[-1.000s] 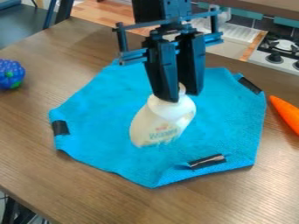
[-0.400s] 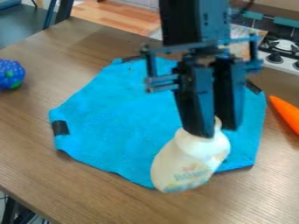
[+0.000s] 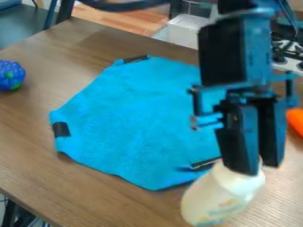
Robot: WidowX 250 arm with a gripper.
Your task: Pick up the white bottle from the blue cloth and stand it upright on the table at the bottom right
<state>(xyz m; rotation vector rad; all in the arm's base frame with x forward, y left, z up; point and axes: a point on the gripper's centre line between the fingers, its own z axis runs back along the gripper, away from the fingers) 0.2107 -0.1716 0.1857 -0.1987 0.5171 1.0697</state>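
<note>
The black gripper hangs at the lower right of the camera view, shut on the neck of a white bottle. The bottle leans, with its base toward the lower left, in front of the lower right edge of a blue cloth. Black strips mark the cloth's edges, and the arm covers part of its right side. Whether the bottle's base touches the table cannot be told.
On the brown wooden table a blue bumpy toy with green spots sits at the far left. An orange carrot-like object lies at the right edge, partly behind the gripper. A stove stands at the upper right.
The gripper has moved right and toward the camera with the bottle, from above the cloth's middle to past its lower right edge. The cloth stays in place.
</note>
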